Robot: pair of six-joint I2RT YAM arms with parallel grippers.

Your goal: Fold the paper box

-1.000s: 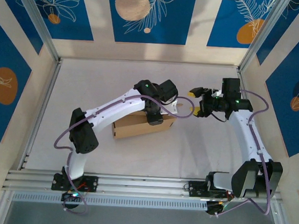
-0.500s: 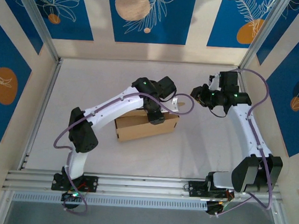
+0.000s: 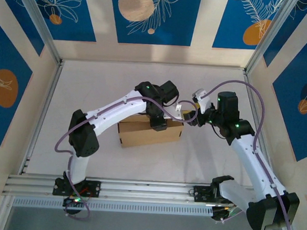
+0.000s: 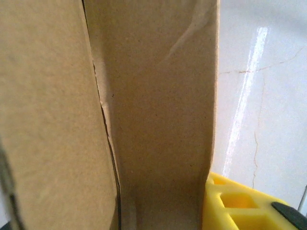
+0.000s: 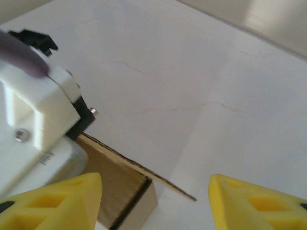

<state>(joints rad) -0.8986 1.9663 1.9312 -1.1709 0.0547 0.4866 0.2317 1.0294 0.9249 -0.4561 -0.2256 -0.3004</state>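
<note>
Right jaws spread beside the end flap (image 5: 144,172) of the paper box (image 3: 141,134), left jaws' state unclear; flap-closing step, likely needing an inward push next.

Left arm (image 3: 117,108) overhangs the paper box (image 3: 141,134) (table (image 3: 103,80) behind lies open).

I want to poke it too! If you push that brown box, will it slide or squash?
Probably slide: the paper box sits on a smooth, shiny table. It likely weighs little, being thin, hollow cardboard. Its walls may bend; one already shows a crease.
</note>
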